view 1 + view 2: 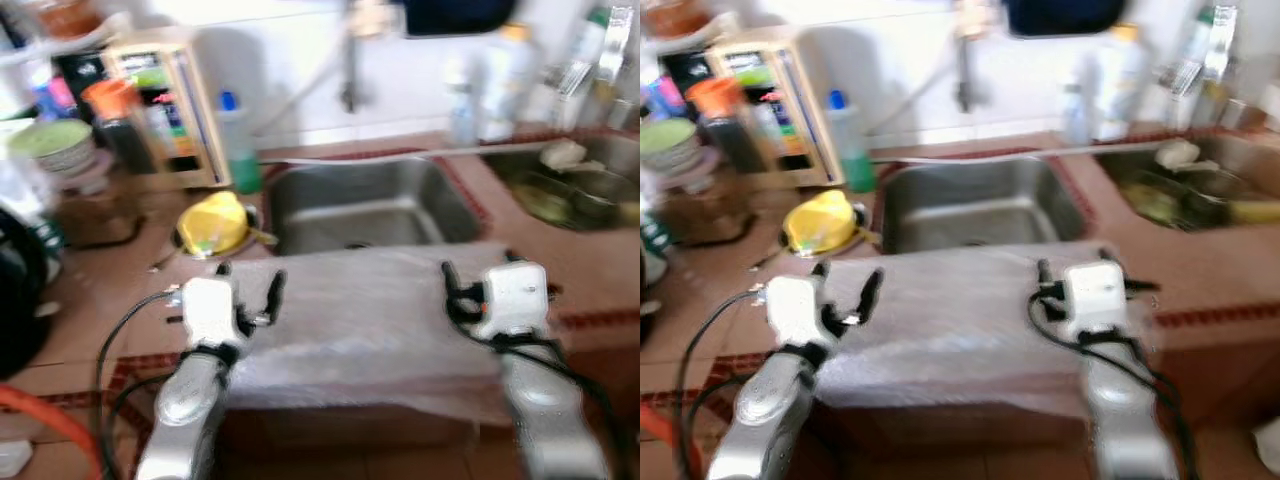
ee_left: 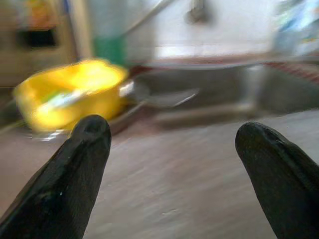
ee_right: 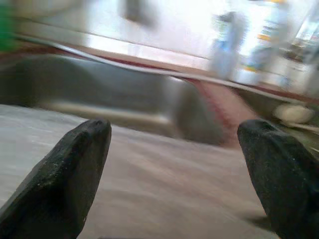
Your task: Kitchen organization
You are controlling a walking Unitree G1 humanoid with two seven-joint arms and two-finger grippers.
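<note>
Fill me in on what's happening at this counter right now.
The robot stands at a kitchen counter, both arms stretched over a pale wrapped board in front of the steel sink. The left gripper and right gripper are open above the board, holding nothing. A yellow bowl sits left of the sink. The views are blurred.

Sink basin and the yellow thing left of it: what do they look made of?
The sink basin looks like stainless steel with a brushed, dull grey sheen and soft reflections. The yellow container looks like plastic: a saturated, even colour with a smooth, slightly glossy surface. Blur leaves both uncertain.
</note>
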